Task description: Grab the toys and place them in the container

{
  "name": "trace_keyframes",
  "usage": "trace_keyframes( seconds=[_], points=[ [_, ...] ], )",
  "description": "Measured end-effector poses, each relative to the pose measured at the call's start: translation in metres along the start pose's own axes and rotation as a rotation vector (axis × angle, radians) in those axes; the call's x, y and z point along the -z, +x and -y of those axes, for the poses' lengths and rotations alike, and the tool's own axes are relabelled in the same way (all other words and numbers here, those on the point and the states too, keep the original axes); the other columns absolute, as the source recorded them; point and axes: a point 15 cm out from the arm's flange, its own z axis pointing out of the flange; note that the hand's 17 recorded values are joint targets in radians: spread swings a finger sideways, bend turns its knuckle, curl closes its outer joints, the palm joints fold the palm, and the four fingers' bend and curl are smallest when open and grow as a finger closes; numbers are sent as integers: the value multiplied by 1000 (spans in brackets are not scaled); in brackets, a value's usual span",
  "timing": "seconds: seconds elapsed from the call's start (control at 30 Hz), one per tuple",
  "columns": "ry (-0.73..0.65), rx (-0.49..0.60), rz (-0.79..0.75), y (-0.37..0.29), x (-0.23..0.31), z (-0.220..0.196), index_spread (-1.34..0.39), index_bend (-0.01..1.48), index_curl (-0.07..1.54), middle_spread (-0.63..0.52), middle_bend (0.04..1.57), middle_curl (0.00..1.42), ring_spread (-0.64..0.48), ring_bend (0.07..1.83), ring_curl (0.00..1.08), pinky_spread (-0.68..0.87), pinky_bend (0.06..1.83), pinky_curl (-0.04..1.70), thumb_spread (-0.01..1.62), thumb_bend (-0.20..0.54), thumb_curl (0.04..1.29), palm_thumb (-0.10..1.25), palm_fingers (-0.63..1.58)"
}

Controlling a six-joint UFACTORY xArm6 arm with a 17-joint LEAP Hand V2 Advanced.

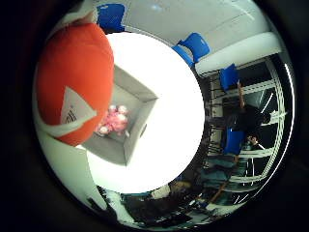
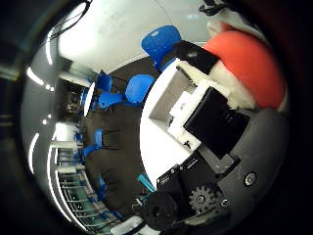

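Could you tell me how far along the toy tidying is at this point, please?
Done: a pink toy already lies inside the grey box on the white table. In hand: the hand holds a large orange and white plush toy close to the palm, above and beside the box. Left: dropping that plush into the box. No other loose toys show on the visible part of the table.

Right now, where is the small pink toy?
The pink toy lies inside the open grey box on the white table, seen in the little finger side view just beside the orange plush toy.
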Motion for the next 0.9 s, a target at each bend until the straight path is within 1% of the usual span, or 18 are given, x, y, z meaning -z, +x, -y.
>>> trace_keyframes(
  seconds=[0.03,0.07,0.1,0.13,0.17,0.2,0.23,0.3,0.33,0.37,0.4,0.47,0.53,0.63,0.7,0.8,0.9],
  points=[
    [9,1,-3,1,0,3,-224,902,749,-124,1316,640,-221,1318,734,-272,1053,993,1216,-34,472,833,1129],
    [13,3,-6,2,-1,4,-238,810,728,-133,1273,616,-219,1305,690,-339,996,918,1225,-33,447,784,1147],
    [6,7,-4,2,-4,3,-252,723,706,-145,1237,596,-220,1277,661,-398,972,870,1230,-32,433,757,1116],
    [-4,10,-1,2,-7,1,-277,562,667,-163,1179,569,-236,1246,614,-480,940,803,1234,-27,414,721,1060],
    [-10,14,-1,2,-8,0,-301,457,650,-181,1117,553,-252,1234,603,-515,947,786,1232,-30,403,697,940],
    [-13,13,-1,3,-8,-1,-358,354,625,-213,1030,529,-266,1189,585,-505,981,781,1226,-31,390,669,766],
    [-20,16,0,6,-9,-3,-394,317,606,-221,957,509,-266,1145,570,-462,979,793,1225,-30,382,646,597],
    [-42,21,3,14,-11,-11,-462,297,550,-215,818,455,-231,1047,505,-305,884,781,1218,-27,361,600,369],
    [-59,23,7,15,-12,-16,-470,292,537,-202,770,438,-211,1022,491,-238,874,778,1217,-27,354,587,326],
    [-79,29,13,16,-14,-21,-469,254,511,-175,687,407,-154,959,462,-113,884,780,1219,-25,345,570,203],
    [-104,34,21,17,-16,-28,-468,233,488,-149,629,384,-97,894,429,12,884,770,1219,-27,335,543,144],
    [-151,49,38,17,-21,-40,-467,176,435,-122,630,375,-16,780,365,212,839,722,1222,-22,324,516,102],
    [-172,58,46,23,-22,-47,-463,155,387,-111,663,377,58,689,317,351,804,674,1220,-21,314,501,73],
    [-161,42,37,39,-13,-53,-457,152,340,-106,670,371,101,640,283,455,762,613,1224,-18,309,491,76],
    [-146,36,30,47,1,-57,-450,151,315,-105,664,365,119,628,270,490,731,573,1224,-17,307,490,86],
    [-127,27,41,49,27,-68,-440,153,296,-104,650,357,124,608,255,508,706,533,1222,-14,306,499,102],
    [-149,-4,74,52,46,-92,-429,160,285,-104,629,348,130,586,240,507,664,487,1224,-16,305,512,123]
  ],
)
